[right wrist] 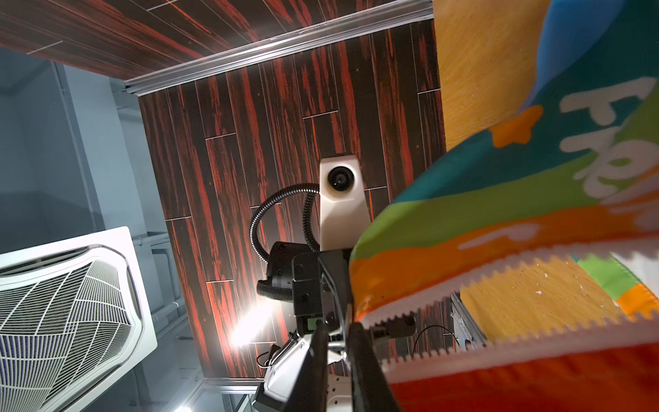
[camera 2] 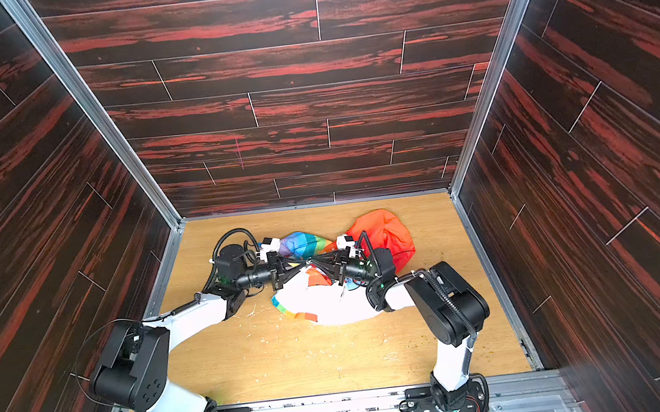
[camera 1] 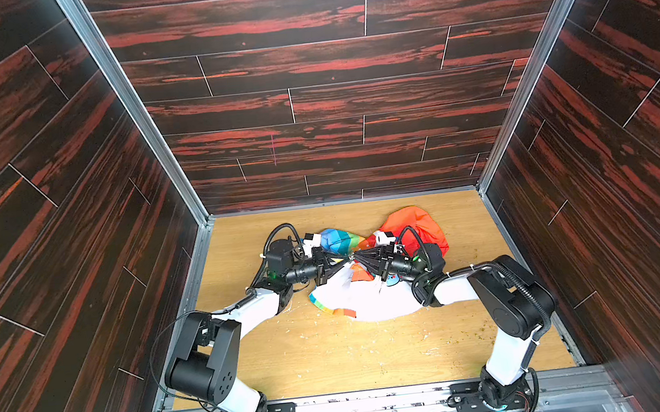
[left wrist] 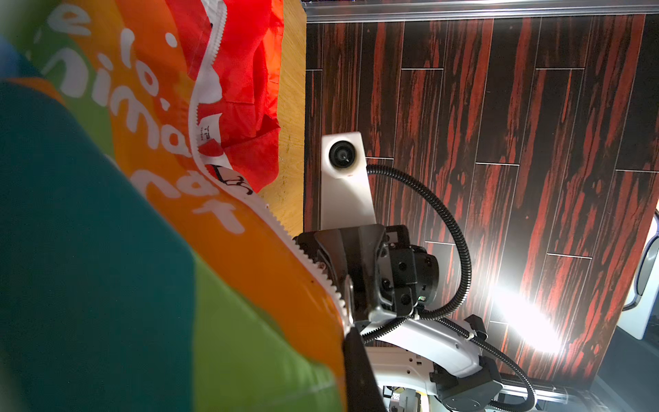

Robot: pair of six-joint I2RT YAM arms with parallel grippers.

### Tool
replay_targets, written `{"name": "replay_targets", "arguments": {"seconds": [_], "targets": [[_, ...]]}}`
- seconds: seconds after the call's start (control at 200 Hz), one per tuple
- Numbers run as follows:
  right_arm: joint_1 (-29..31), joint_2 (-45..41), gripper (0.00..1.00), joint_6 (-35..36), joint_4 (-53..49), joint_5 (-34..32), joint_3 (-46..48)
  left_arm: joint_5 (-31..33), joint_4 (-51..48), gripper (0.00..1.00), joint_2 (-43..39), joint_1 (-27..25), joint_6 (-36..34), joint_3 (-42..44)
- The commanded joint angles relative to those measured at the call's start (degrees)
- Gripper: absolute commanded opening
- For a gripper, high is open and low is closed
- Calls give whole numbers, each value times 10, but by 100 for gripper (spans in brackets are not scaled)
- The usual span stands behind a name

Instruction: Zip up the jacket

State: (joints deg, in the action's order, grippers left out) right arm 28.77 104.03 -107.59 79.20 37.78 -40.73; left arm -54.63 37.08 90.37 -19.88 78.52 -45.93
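— Jacket (camera 1: 376,306) (camera 2: 339,310): where is it found?

— It is spread, crumpled, on the table (camera 1: 335,352), from the table's middle toward 1 o'clock in both top views. The orange hood (camera 1: 418,227) is seen at 1 o'clock of it, the rainbow panel (camera 1: 340,239) at 11 o'clock and the white body (camera 1: 389,311) at 6 o'clock.

— How are the grippers placed?

— They are met tip to tip over the jacket's middle. The left gripper (camera 1: 345,260) is pointed in from 9 o'clock, the right gripper (camera 1: 357,257) from 3 o'clock.

— Is the left one clenched?

— Yes, it is clamped tight. In the left wrist view the toothed edge (left wrist: 313,274) of the orange strip is seen running straight into its finger (left wrist: 356,371), so the jacket's edge is gripped there.

— And the right one?

— In the right wrist view its two fingers (right wrist: 317,374) are seen close together, with a thin gap left between. Whether anything is pinched there cannot be told.

— Is the zip closed?

— Not where it is shown. Two rows of teeth (right wrist: 499,274) are spread apart, bare table is seen between them, and they are seen to meet only just beside the right fingers.
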Motion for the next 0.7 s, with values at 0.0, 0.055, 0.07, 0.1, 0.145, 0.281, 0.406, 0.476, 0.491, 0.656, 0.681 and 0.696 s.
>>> {"name": "replay_targets", "arguments": {"seconds": [0.0,0.055,0.07,0.1,0.145,0.281,0.406,0.476,0.491,0.656,0.681,0.696], "targets": [[-2,-10,14,4,-1,10,-9,-7,14,0,-22,3,4,3],[-2,-11,14,6,-4,12,-8,-7,14,0,-23,3,4,2],[-3,-10,14,6,-4,12,-8,-7,14,0,-23,3,4,2],[-3,-10,13,6,-5,12,-8,-7,14,0,-23,3,4,2],[-2,-10,13,7,-7,13,-7,-7,13,0,-23,3,3,3],[-3,-9,15,7,-9,16,-8,-7,13,0,-22,3,5,3],[-2,-5,15,6,-9,18,-13,-7,13,0,-25,3,5,6],[-2,-3,14,5,-9,21,-18,-6,12,0,-27,3,4,6],[-3,-2,13,5,-9,22,-19,-6,12,0,-27,3,5,7],[-2,5,6,2,-11,28,-32,-4,9,0,-34,3,4,12],[-2,6,4,2,-12,30,-33,-3,7,0,-36,3,3,12],[-2,6,4,3,-14,31,-34,-3,4,0,-37,3,2,12]]}}
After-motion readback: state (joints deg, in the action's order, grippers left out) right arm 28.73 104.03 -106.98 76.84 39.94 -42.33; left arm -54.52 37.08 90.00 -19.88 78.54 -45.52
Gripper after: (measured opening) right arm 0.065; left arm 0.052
